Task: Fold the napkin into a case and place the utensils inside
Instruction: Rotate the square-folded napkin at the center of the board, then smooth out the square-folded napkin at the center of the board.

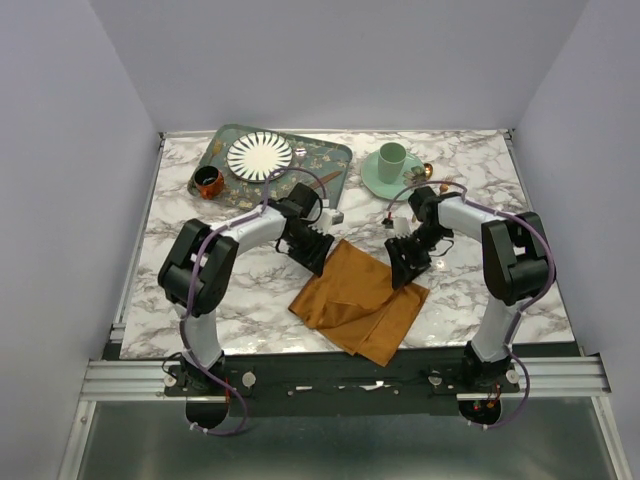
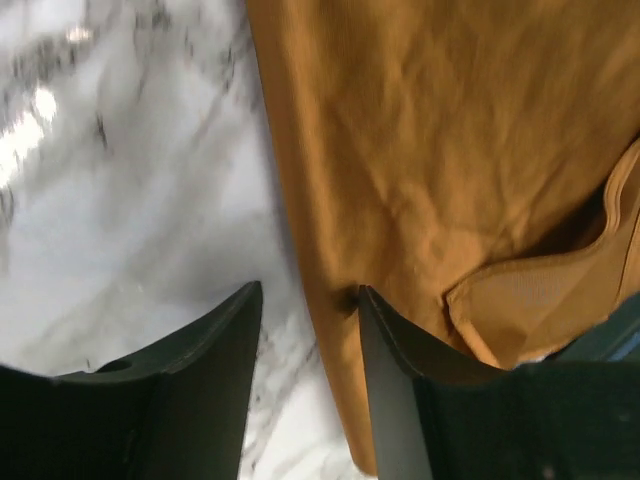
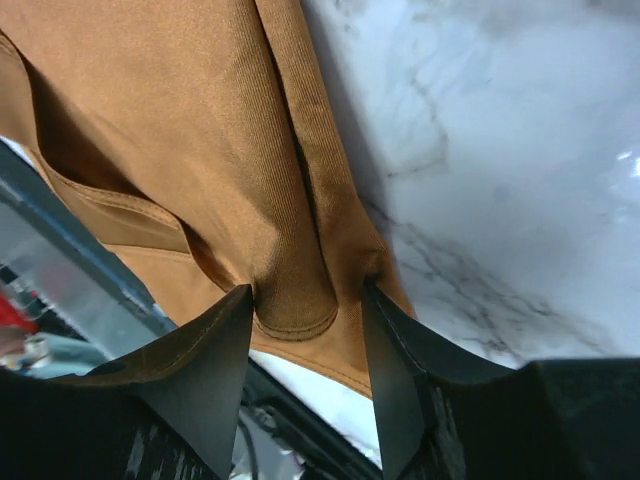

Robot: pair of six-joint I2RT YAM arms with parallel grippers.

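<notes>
The rust-orange napkin point(image 1: 355, 300) lies crumpled and partly folded on the marble table point(image 1: 250, 290), near the front edge. My left gripper point(image 1: 322, 258) is down at its far-left corner. In the left wrist view, the open left gripper point(image 2: 310, 288) straddles the edge of the napkin point(image 2: 420, 150), one finger on marble and the other pressing the cloth. My right gripper point(image 1: 408, 276) is at the napkin's right corner. Seen from the right wrist, the right gripper point(image 3: 307, 286) stands open, with a raised ridge of the napkin point(image 3: 200, 100) bunched between its fingers. A copper-gold utensil point(image 1: 429, 171) lies by the green saucer.
A patterned green tray point(image 1: 325, 160) at the back left holds a striped white plate point(image 1: 259, 155) and a brown cup point(image 1: 207, 182). A mint-green cup on a saucer point(image 1: 391, 165) stands at the back right. The table's front edge runs under the napkin's near corner.
</notes>
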